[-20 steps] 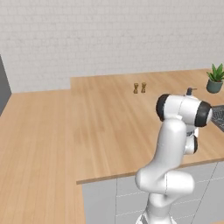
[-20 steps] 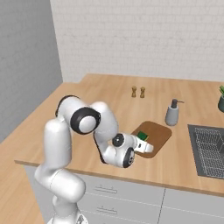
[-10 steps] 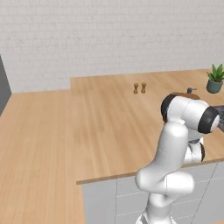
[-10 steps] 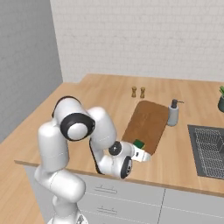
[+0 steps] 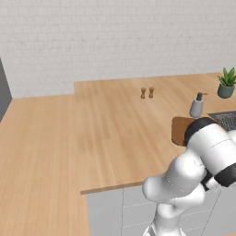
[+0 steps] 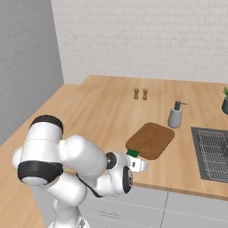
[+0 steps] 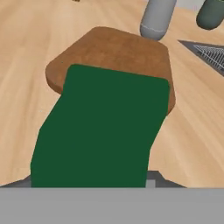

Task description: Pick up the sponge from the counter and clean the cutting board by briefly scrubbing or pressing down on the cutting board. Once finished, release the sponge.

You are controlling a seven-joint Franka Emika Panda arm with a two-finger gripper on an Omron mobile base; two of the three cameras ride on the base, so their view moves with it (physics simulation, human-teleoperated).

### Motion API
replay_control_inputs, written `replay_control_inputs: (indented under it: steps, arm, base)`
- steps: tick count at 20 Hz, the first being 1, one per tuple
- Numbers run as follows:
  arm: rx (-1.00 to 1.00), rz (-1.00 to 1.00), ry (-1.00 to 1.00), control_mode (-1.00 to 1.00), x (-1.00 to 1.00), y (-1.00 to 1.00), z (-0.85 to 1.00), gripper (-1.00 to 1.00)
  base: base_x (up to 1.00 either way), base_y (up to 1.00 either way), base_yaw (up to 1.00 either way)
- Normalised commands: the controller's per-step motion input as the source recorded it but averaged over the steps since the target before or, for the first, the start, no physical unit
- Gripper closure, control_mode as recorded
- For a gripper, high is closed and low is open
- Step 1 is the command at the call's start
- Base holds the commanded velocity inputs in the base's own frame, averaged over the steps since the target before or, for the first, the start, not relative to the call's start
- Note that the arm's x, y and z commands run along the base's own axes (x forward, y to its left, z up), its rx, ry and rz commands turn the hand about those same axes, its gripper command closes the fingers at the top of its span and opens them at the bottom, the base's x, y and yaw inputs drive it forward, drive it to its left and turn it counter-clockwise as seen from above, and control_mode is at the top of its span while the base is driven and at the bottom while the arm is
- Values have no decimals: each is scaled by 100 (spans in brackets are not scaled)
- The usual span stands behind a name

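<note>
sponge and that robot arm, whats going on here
The white arm's end effector is shut on the green-topped sponge and holds it at the near corner of the reddish-brown cutting board, by the front edge of the wooden counter. Whether the sponge touches the board can't be told. A grey soap dispenser stands just behind the board, beside the sink.
</note>
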Motion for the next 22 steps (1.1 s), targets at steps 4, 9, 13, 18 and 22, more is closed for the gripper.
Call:
replay_control_inputs:
  steps: [4, 9, 13, 18, 22]
  arm:
    - [-7, 35, 10, -100, -15, 5, 100, 100]
    - [-1, 49, 36, -100, 38, 6, 100, 100]
    - [-2, 46, 58, -100, 57, 8, 100, 100]
    - [-9, 41, 61, -100, 60, 14, 96, 100]
    - [-24, 39, 65, -100, 25, 69, 2, 100]
  base:
    - [0, 0, 0]
    - [0, 0, 0]
    - [0, 0, 0]
    - [0, 0, 0]
    - [0, 0, 0]
